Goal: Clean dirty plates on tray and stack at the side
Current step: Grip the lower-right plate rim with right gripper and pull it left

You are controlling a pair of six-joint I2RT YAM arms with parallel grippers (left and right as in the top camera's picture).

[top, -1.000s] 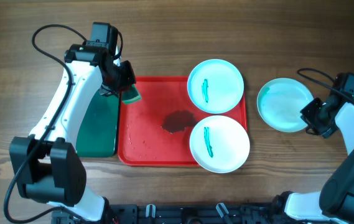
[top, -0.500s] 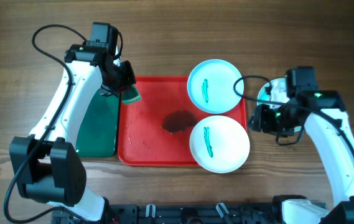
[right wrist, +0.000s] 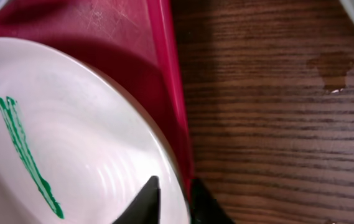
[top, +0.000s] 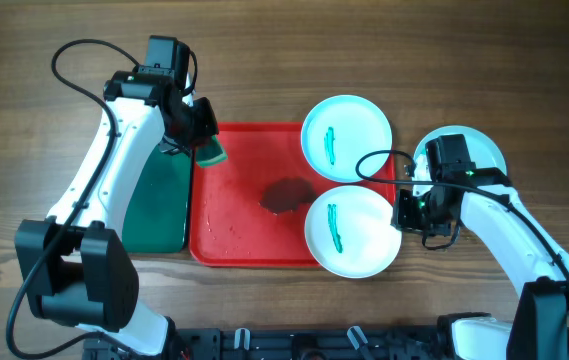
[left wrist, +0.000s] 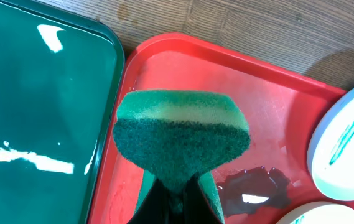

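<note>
The red tray [top: 244, 230] carries two white plates with teal streaks: the back one [top: 346, 138] and the front one [top: 352, 231]. A third, clean plate [top: 486, 150] lies on the table right of the tray, partly under my right arm. My right gripper [top: 402, 212] is at the front plate's right rim. In the right wrist view its jaws [right wrist: 175, 190] pinch that plate's [right wrist: 71, 137] edge, one finger inside and one outside. My left gripper [top: 204, 140] is shut on a green sponge [left wrist: 181, 134] above the tray's back left corner.
A smaller dark green tray [top: 156, 205] lies against the red tray's left side. A dark puddle [top: 286, 193] sits mid-tray, just left of the plates. A small wet spot [right wrist: 333, 65] marks the wooden table right of the tray rim [right wrist: 173, 93].
My right arm has swung left from the plate on the table to the front plate's right rim, and its jaws have closed there. The left arm and sponge have not moved.
</note>
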